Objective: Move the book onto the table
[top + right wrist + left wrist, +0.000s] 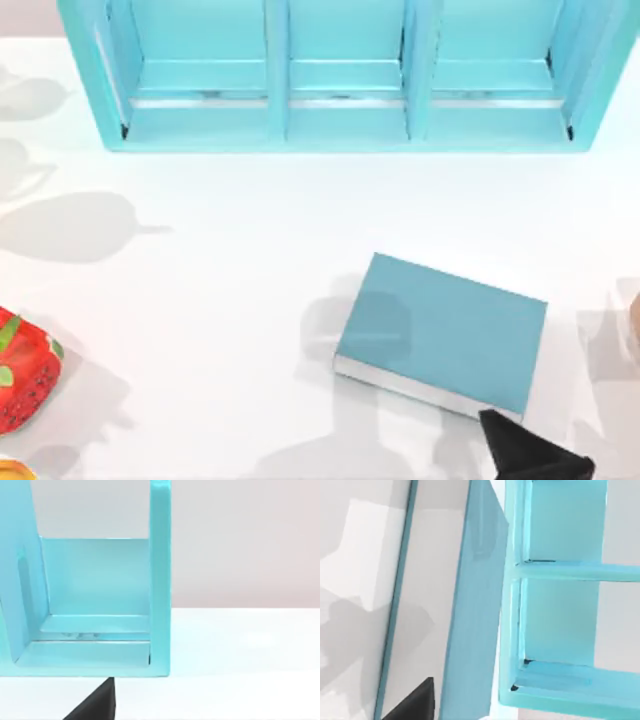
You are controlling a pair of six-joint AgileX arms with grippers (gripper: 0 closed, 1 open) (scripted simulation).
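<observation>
While a glossy red strawberry-print thing (22, 372) sits at the left edge, the light-blue three-bay shelf (345, 75) spans the back, and the teal hardback book (440, 335) lies flat on the white table (220, 300). A black gripper (530, 450) pokes near its corner; can't tell its grip.

The left gripper (522, 450) sits low at the near edge of the top view, towards its right. It is a black wedge tapering to a point that aims up and to the left. Its own wrist camera catches a dark sliver of it (96, 704). The right gripper shows likewise as a black wedge (same shape, same corner) in the right wrist view.
</observation>
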